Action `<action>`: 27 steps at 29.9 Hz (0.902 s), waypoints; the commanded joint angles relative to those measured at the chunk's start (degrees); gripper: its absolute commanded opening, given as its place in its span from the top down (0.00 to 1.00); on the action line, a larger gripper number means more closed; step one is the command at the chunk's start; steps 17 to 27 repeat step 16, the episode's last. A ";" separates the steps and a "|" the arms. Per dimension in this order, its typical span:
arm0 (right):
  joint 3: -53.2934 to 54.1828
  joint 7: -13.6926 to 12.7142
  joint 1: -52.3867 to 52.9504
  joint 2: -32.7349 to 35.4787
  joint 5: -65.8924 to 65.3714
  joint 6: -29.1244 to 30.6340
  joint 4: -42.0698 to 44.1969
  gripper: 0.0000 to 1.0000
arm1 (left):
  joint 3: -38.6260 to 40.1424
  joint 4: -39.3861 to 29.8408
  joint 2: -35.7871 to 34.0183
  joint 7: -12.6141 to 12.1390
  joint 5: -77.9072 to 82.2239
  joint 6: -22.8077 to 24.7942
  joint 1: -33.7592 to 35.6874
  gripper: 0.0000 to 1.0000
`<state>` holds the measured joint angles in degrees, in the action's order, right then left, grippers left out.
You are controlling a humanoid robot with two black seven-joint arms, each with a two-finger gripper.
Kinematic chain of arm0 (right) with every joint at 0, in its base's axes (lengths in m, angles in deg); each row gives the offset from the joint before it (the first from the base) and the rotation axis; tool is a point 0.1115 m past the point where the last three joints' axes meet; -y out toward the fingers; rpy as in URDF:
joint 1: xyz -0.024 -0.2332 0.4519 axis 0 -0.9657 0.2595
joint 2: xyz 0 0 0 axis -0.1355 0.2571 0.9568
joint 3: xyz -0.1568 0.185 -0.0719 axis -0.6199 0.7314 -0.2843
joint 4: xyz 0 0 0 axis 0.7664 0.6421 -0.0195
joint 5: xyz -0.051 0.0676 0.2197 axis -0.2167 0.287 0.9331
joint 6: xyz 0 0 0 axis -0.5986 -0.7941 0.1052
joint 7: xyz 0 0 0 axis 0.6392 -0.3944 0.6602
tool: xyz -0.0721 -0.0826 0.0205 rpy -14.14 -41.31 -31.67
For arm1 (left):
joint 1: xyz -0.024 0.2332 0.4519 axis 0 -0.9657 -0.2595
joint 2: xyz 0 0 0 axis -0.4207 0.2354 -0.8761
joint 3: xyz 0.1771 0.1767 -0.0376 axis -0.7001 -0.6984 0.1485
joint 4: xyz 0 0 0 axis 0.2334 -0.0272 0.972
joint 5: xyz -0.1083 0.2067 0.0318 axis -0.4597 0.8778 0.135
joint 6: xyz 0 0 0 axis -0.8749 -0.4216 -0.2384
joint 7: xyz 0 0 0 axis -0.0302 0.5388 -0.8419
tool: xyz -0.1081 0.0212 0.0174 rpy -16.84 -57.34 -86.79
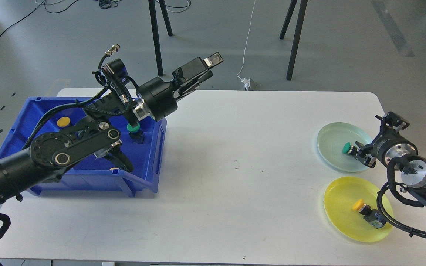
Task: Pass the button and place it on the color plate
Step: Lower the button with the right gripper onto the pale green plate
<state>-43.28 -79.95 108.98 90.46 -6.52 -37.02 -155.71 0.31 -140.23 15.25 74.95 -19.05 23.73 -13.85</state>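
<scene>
yellow button (pixel 359 205) lies on the yellow plate (pixel 340 216); my right tool (pixel 357 152) is clamped on the green button (pixel 347 148) over the green plate (pixel 331 142); left tool (pixel 207 68) is wide open, empty; more wait in the blue bin (pixel 20 125).

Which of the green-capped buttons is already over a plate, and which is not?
The green button at the right gripper is over the pale green plate. The other green button stands in the blue bin.
</scene>
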 commanded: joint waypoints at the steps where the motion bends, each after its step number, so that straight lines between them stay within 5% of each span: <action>1: 8.35 0.26 0.39 2.72 -0.01 11.57 -4.73 0.01 | 2.78 2.32 -0.98 0.00 -13.46 2.30 0.32 0.06; 3: 8.63 0.34 3.10 4.21 -0.01 19.83 -4.74 0.01 | 4.89 3.73 -3.43 0.00 -17.78 6.60 0.14 0.03; 7: 3.89 0.26 9.17 7.21 0.08 35.92 -1.59 0.01 | 8.41 7.15 -8.88 0.00 -21.48 24.85 -0.56 0.01; 9: 2.66 0.34 10.58 6.60 0.25 43.65 2.01 0.01 | 9.64 12.15 -9.42 0.00 -25.25 26.18 -0.48 0.01; 13: 2.39 0.26 11.20 2.57 0.34 43.65 5.72 0.01 | 10.00 18.32 -9.25 0.00 -29.83 26.18 -0.47 0.01; 27: 3.00 0.43 11.03 -0.43 0.43 43.65 5.90 0.01 | 9.65 18.50 -9.07 0.00 -29.84 26.18 -0.47 0.01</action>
